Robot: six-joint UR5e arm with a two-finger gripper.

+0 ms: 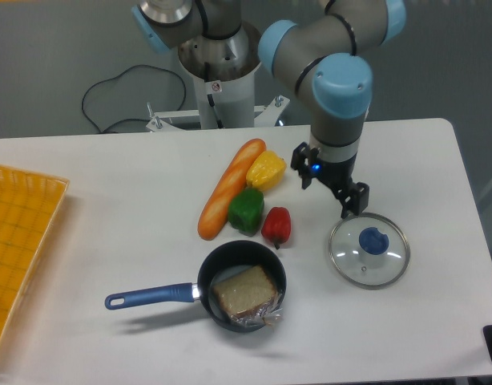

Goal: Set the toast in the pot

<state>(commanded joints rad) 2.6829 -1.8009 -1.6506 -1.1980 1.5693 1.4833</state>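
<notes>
Your toast (pixel 244 290) lies flat inside the pot (pixel 241 285), lower centre of frame, so the placement reads as done. Tan-brown slice, crinkly clear wrap bunched at its lower right corner. Tool (pixel 332 183) hangs upper right of the pot, fingers spread, gripping nothing.

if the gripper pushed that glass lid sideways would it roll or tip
Probably neither: the glass lid lies flat on the table with its blue knob up, so it would likely slide. Its smooth rim looks slippery, and glass may chip if knocked hard.
</notes>
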